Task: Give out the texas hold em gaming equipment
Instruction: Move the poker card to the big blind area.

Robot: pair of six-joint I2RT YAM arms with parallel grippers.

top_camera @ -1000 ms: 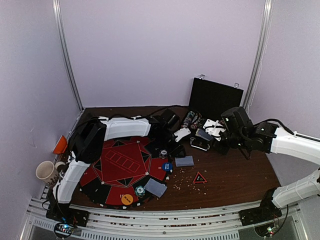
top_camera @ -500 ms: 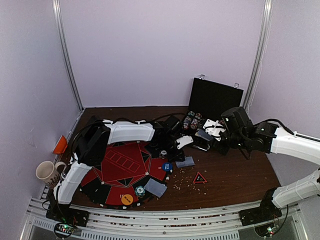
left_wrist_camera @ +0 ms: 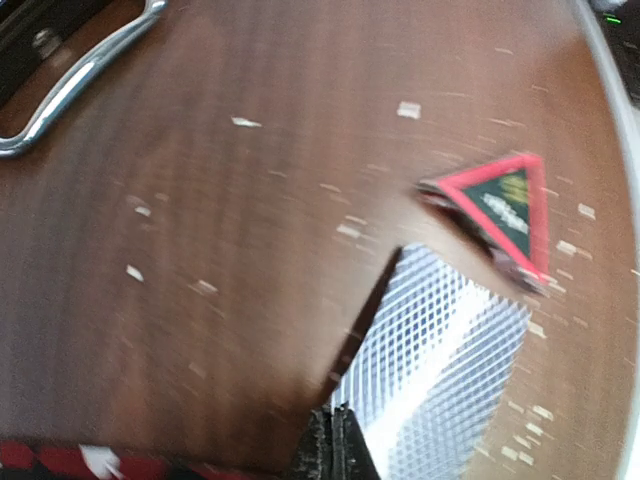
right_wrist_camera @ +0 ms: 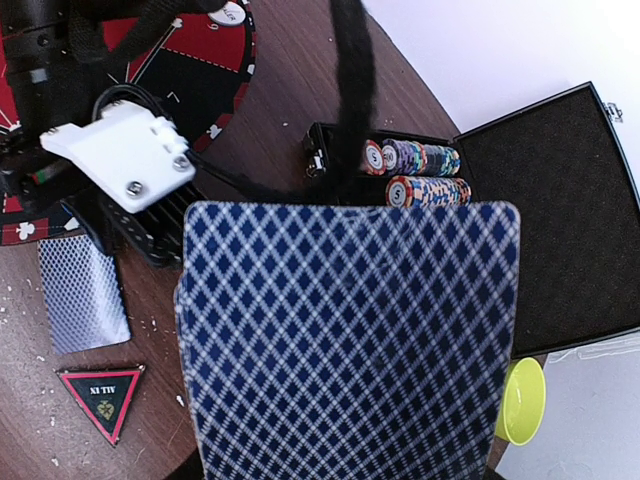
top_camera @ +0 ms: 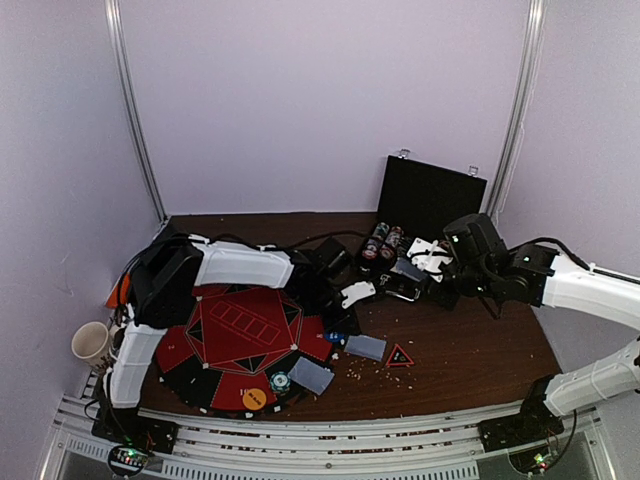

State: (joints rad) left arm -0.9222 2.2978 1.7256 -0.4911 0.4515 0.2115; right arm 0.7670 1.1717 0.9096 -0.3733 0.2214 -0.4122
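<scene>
Here the gripped cards [right_wrist_camera: 350, 340] hide the right claw's [top_camera: 408, 268] own fingers.

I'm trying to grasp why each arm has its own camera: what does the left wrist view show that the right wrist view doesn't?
Only the left wrist: the left gripper shut on the edge of the playing card, and a chrome handle. Only the right wrist: a blue-backed deck up close, chip rows in the open black case, a yellow bowl. Both: that playing card, the red-edged triangle marker, the red mat.
</scene>
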